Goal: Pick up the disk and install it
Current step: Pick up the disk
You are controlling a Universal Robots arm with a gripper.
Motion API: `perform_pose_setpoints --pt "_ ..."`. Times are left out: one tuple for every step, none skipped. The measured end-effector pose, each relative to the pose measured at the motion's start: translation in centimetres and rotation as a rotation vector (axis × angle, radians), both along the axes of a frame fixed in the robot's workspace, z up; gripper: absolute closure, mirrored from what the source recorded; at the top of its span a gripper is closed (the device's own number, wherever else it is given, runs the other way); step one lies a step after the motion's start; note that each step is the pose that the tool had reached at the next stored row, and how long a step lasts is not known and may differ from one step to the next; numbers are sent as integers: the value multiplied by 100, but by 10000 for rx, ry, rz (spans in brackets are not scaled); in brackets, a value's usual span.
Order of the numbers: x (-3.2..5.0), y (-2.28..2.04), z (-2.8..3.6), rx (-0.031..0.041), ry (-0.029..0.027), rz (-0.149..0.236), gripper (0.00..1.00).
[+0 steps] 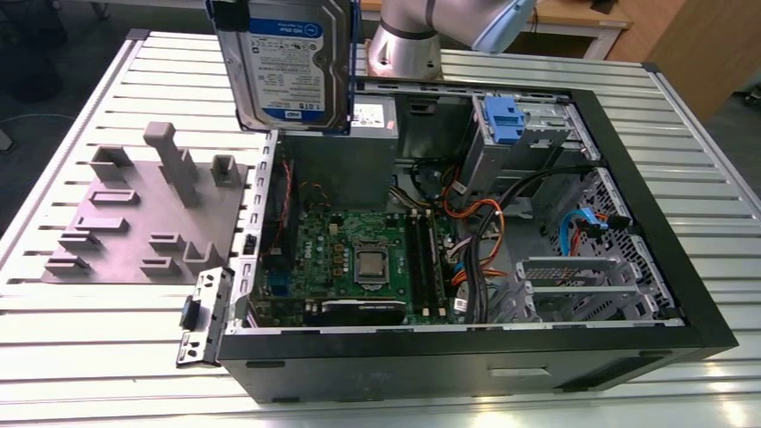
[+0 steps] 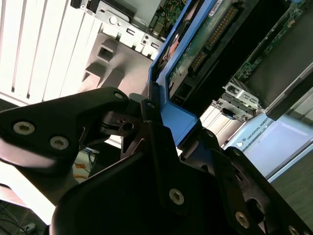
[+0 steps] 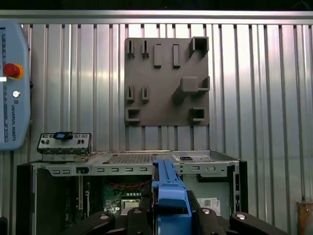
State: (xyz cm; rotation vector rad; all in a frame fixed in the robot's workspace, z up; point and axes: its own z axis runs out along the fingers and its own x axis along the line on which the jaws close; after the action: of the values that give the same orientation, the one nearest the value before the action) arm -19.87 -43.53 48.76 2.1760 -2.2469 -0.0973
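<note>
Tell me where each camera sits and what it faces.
Exterior view: off the arm, raised, looking down into the open computer case; the arm and the held disk show.
First wrist view: on the wrist, looking past the tool at the grey fixture plate.
Second wrist view: on the wrist, close along the disk's circuit side; tool links show.
Shared: both wrist views show the tool shut on the disk.

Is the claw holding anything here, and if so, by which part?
Yes. The claw is shut on the disk, clamping the edge of its blue carrier.
</note>
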Motion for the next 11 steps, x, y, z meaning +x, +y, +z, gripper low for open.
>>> perform_pose_setpoints --pt "10 0 -1 1 0 0 64" --pt "19 0 -1 0 0 0 64" --pt "27 0 -2 0 0 0 64" --pt "33 0 -2 -1 1 0 64" --pt "36 0 -3 -2 0 0 64" --pt "39 0 -3 -7 0 -1 64" --pt "42 0 -3 -13 0 -1 64" --pt "46 0 -3 -19 -1 -1 64" --pt "48 -1 -4 -27 -1 -2 64" --pt "50 0 -4 -47 0 -1 64" --pt "51 -1 -3 -68 0 -2 64"
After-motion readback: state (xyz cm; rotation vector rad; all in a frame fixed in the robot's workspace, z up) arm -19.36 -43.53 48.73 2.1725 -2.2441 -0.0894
